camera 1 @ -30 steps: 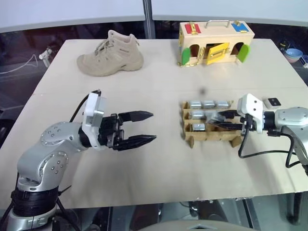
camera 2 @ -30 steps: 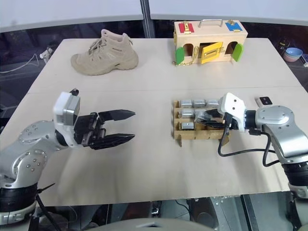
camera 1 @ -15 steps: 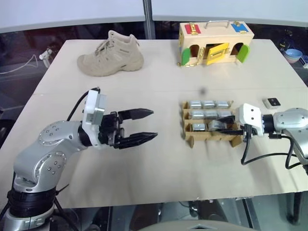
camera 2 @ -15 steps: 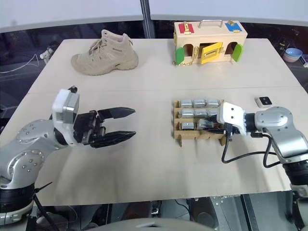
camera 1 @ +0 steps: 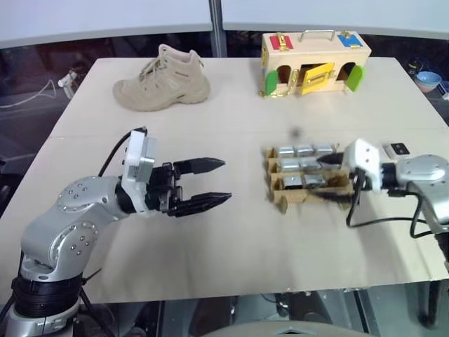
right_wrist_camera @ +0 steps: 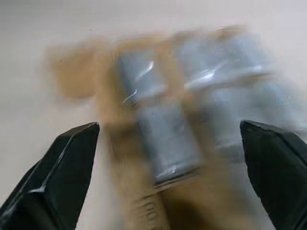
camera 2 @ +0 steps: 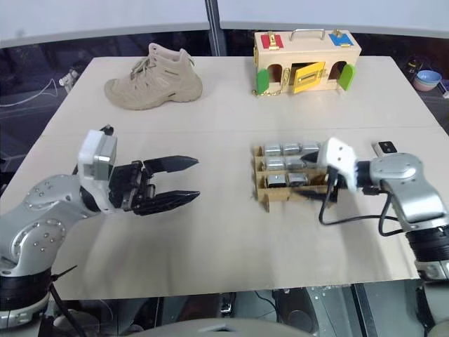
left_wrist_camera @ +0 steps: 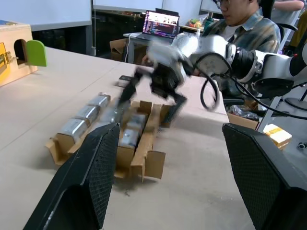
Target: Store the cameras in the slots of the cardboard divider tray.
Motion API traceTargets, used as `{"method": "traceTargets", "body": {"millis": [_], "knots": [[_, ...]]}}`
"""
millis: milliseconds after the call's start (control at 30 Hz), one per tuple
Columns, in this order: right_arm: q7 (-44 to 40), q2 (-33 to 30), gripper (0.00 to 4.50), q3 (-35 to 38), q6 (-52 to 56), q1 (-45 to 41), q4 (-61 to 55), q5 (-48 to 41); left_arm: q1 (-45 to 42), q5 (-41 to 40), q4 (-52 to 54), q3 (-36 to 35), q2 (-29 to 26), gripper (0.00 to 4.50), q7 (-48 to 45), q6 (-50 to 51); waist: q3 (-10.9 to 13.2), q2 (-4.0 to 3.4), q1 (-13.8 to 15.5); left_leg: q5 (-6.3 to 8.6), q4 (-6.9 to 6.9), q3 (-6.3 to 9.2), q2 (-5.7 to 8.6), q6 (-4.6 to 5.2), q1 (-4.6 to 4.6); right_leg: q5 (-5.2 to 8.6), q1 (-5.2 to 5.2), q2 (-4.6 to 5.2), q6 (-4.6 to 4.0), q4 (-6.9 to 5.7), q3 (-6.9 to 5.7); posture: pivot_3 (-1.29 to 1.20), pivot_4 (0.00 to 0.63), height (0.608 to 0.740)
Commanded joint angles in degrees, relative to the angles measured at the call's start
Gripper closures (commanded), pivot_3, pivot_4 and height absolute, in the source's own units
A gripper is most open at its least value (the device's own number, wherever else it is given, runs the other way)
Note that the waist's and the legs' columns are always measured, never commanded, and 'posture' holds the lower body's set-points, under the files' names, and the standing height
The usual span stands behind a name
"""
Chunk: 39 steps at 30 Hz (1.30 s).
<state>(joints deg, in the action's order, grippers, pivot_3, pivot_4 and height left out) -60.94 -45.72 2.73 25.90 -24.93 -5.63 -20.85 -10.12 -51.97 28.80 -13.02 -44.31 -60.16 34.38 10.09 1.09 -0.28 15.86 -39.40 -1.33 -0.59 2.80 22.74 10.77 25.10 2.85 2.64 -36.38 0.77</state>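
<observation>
The brown cardboard divider tray (camera 1: 280, 203) sits right of the table's middle, with several silver cameras (camera 1: 303, 150) lying in its slots. My right gripper (camera 1: 332, 177) hovers at the tray's right side, open wide, with nothing between its fingers; in its wrist view the black fingertips (right_wrist_camera: 62, 158) spread above the cameras (right_wrist_camera: 165, 139). One more camera (camera 1: 398, 148), its black lens face up, lies on the table just right of the tray. My left gripper (camera 1: 226, 180) hangs open and empty left of the tray, pointing toward it.
A tan shoe (camera 1: 163, 78) lies at the back left. A pale wooden box with colourful doors (camera 1: 313, 55) stands at the back right. A seated person (left_wrist_camera: 240, 24) and a laptop (left_wrist_camera: 160, 24) are beyond the table's right edge.
My right gripper was shut with its tips down in the tray; now it stands open and a little higher. The left arm has not moved.
</observation>
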Motion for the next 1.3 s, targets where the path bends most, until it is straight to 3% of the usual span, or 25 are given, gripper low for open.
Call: {"method": "traceTargets", "body": {"millis": [33, 100, 267, 333, 633, 1033, 1133, 1200, 1233, 1300], "knots": [[15.1, 0.6, 0.07, 10.3, 18.9, -2.5, -7.8, -3.9, 0.9, 0.3, 2.6, -0.6, 1.0, 0.96, 1.7, -1.7, 0.0, 0.00, 0.0, 0.00, 0.00, 0.01, -0.01, 0.00, 0.00, 0.00, 0.00, 0.00, 0.00, -0.01, -0.01, 0.00, 0.150, 0.740], [23.0, -1.0, 0.07, 8.4, 28.8, -6.0, -4.6, 1.6, 0.7, 0.8, 2.6, 0.0, 2.1, 0.96, 2.6, -2.5, 0.0, 0.01, -0.1, 0.00, 0.00, 0.01, -0.01, -0.01, 0.00, 0.00, 0.01, 0.01, -0.01, -0.01, -0.02, 0.00, 0.150, 0.740], [40.6, 2.9, 0.07, 9.3, 27.4, -10.9, 11.1, 11.7, -1.2, 1.5, 1.6, 2.3, 4.1, 0.96, 3.0, -3.4, -0.1, 0.09, 0.1, 0.00, 0.00, -0.04, 0.19, -0.01, 0.00, 0.13, 0.00, 0.02, -0.25, -0.01, 0.02, 0.00, 0.150, 0.740], [42.1, 3.0, 0.07, 6.7, 24.4, -12.9, 18.7, 14.5, -2.1, 1.9, 1.0, 3.1, 4.6, 0.96, 2.9, -3.8, -0.1, 0.07, 0.0, 0.00, 0.01, -0.09, 0.23, -0.01, 0.04, 0.12, 0.03, 0.02, -0.24, 0.00, 0.08, 0.00, 0.150, 0.740], [45.1, 4.9, 0.07, 7.6, 14.6, -27.8, 50.8, 15.9, -1.2, 2.2, 1.8, 3.2, 5.2, 0.96, 3.3, -4.4, 0.0, 0.03, -0.9, 0.00, 0.09, -0.22, 0.18, 0.01, 0.02, -0.02, 0.07, -0.06, -0.01, 0.08, 0.21, 0.00, 0.150, 0.740], [43.3, 5.4, 0.07, 6.6, 8.2, -33.3, 66.9, 16.9, 1.4, 1.8, 3.7, 2.4, 5.2, 0.96, 5.4, -5.1, 0.0, 0.03, -0.7, 0.01, 0.11, -0.22, 0.17, 0.01, 0.05, -0.02, 0.05, -0.05, 0.00, 0.15, 0.22, 0.00, 0.150, 0.740], [43.1, 5.3, 0.81, 6.6, 7.4, -33.6, 67.5, 16.9, 1.6, 1.8, 3.8, 2.2, 5.2, 0.96, 5.7, -5.2, 0.0, 0.03, -0.7, 0.01, 0.11, -0.21, 0.17, 0.02, 0.04, -0.02, 0.05, -0.05, -0.01, 0.15, 0.21, 0.00, 0.150, 0.740], [41.6, 5.1, 1.81, 5.3, 7.7, -32.9, 65.8, 17.6, 1.7, 2.0, 3.8, 2.1, 5.2, 0.96, 6.5, -5.0, 0.0, 0.04, -0.7, 0.01, 0.11, -0.21, 0.17, 0.01, 0.04, -0.02, 0.05, -0.05, -0.01, 0.15, 0.21, 0.00, 0.150, 0.740], [40.9, 5.1, 2.10, 5.0, 8.2, -32.4, 64.7, 17.7, 1.6, 2.4, 3.8, 2.2, 5.2, 0.96, 7.2, -4.9, 0.0, 0.04, -0.7, 0.01, 0.11, -0.21, 0.17, 0.02, 0.04, -0.02, 0.04, -0.05, 0.00, 0.16, 0.21, 0.00, 0.150, 0.740], [39.9, 4.6, 2.10, 4.5, 10.0, -30.6, 60.8, 17.8, 0.9, 2.3, 3.8, 2.6, 5.8, 0.96, 9.6, -3.9, 0.0, 0.04, -0.7, 0.01, 0.10, -0.22, 0.16, 0.02, 0.03, -0.02, 0.03, -0.04, 0.00, 0.16, 0.23, 0.00, 0.150, 0.740]]}}
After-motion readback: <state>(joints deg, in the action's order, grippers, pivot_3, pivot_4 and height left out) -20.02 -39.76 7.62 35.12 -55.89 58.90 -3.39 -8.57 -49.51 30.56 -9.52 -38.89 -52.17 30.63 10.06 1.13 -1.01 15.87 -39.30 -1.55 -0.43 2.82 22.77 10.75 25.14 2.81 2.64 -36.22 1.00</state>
